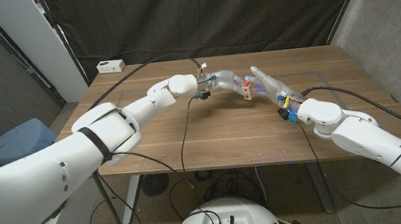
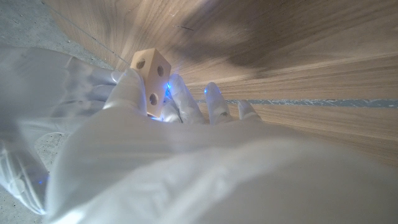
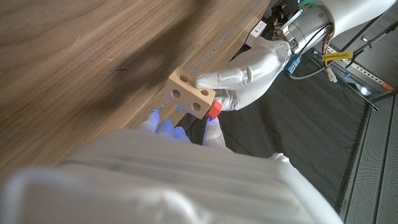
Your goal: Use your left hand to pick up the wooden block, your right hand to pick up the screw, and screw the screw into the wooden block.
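My left hand (image 1: 221,81) holds the small wooden block (image 1: 247,93) above the table's middle; its holes show in the left wrist view (image 2: 151,70). A screw with a red head (image 1: 246,84) sits at the block's top. In the right wrist view the red screw (image 3: 214,110) is against the block (image 3: 189,93), which the left hand (image 3: 249,73) grips from the far side. My right hand (image 1: 268,84) reaches in from the right, and its open fingers are just beside the block and screw without gripping them.
The wooden table (image 1: 218,136) stretches around both hands. A white power strip (image 1: 110,65) lies at its far left corner. Black cables (image 1: 185,132) trail across the table from both wrists. A dark curtain hangs behind.
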Tool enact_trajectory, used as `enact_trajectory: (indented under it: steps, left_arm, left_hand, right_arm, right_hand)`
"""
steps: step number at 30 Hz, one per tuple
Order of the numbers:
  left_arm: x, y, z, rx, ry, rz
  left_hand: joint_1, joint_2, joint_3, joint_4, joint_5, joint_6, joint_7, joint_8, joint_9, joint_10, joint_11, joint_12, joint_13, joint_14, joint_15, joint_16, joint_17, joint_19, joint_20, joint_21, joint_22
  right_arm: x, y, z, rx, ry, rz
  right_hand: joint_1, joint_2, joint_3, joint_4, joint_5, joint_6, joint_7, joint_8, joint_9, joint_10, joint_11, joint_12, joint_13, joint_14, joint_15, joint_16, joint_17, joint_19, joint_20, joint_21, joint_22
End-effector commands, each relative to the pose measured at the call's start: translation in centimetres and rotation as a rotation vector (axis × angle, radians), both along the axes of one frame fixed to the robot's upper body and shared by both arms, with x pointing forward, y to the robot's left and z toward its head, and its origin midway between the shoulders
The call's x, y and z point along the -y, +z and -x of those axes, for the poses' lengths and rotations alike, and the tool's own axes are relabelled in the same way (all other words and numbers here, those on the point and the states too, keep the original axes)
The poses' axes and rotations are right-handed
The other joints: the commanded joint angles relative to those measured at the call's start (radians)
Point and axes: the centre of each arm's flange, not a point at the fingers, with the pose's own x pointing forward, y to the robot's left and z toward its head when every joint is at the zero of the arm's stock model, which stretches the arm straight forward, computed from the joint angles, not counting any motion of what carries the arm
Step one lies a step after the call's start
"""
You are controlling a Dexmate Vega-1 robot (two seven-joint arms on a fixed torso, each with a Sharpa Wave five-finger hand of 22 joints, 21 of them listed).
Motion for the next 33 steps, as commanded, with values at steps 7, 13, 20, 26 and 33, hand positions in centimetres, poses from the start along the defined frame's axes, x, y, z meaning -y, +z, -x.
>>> enact_trajectory:
  steps: [7, 13, 20, 26, 33]
  left_arm:
    - [0.13, -0.14, -0.08, -0.004, 0.000, -0.002]
    - [0.08, -0.14, -0.08, -0.005, 0.000, -0.002]
    - [0.07, -0.15, -0.03, -0.004, -0.003, -0.001]
    - [0.05, -0.09, 0.03, -0.002, -0.005, -0.002]
    - [0.07, -0.11, 0.08, -0.002, -0.008, -0.003]
  left_hand:
    - [-0.003, 0.001, 0.006, 0.004, 0.007, 0.006, -0.003, 0.008, 0.004, 0.007, 0.004, -0.001, 0.006, 0.005, 0.006, 0.000, 0.003, 0.008, -0.001, 0.005, 0.002]
    - [-0.003, 0.001, 0.006, 0.005, 0.007, 0.007, -0.002, 0.009, 0.004, 0.007, 0.004, -0.002, 0.006, 0.005, 0.007, 0.000, 0.003, 0.009, -0.001, 0.005, 0.002]
    - [-0.003, 0.002, 0.006, 0.004, 0.007, 0.005, -0.002, 0.008, 0.004, 0.007, 0.003, -0.002, 0.006, 0.005, 0.007, 0.000, 0.003, 0.009, -0.001, 0.005, 0.002]
    - [-0.003, 0.001, 0.006, 0.004, 0.007, 0.004, -0.003, 0.008, 0.004, 0.007, 0.003, -0.002, 0.005, 0.006, 0.006, 0.001, 0.003, 0.010, -0.001, 0.005, 0.002]
    - [-0.002, 0.001, 0.007, 0.004, 0.007, 0.006, -0.003, 0.009, 0.004, 0.006, 0.003, -0.002, 0.005, 0.005, 0.006, 0.000, 0.003, 0.010, -0.001, 0.005, 0.002]
  right_arm:
    - [0.07, 0.47, 0.14, 0.031, -0.007, -0.019]
    - [0.11, 0.51, 0.09, 0.031, -0.009, -0.024]
    - [0.21, 0.44, -0.11, 0.025, -0.012, -0.024]
    - [0.25, 0.27, -0.38, 0.013, -0.014, -0.026]
    - [0.27, 0.08, -0.49, 0.004, -0.016, -0.026]
  right_hand:
    - [0.009, 0.003, -0.002, 0.006, 0.006, 0.011, 0.000, 0.006, 0.002, -0.115, -0.008, 0.004, 0.002, -0.153, -0.002, 0.004, 0.002, -0.003, 0.006, 0.005, 0.002]
    - [0.010, 0.003, -0.002, 0.007, 0.006, 0.011, 0.000, 0.006, 0.002, -0.112, -0.007, 0.006, 0.002, -0.151, -0.002, 0.005, 0.002, -0.002, 0.006, 0.006, 0.002]
    - [0.011, 0.003, -0.003, 0.007, 0.007, 0.011, -0.001, 0.006, 0.002, -0.111, -0.007, 0.006, 0.002, -0.151, -0.002, 0.005, 0.002, -0.002, 0.007, 0.006, 0.002]
    - [0.011, 0.003, -0.003, 0.007, 0.007, 0.010, -0.001, 0.006, 0.002, -0.111, -0.008, 0.006, 0.002, -0.151, -0.001, 0.005, 0.002, -0.002, 0.007, 0.006, 0.002]
    - [0.012, 0.003, -0.004, 0.008, 0.007, 0.009, -0.001, 0.005, 0.002, -0.112, -0.007, 0.006, 0.002, -0.151, -0.002, 0.005, 0.002, -0.002, 0.008, 0.006, 0.002]
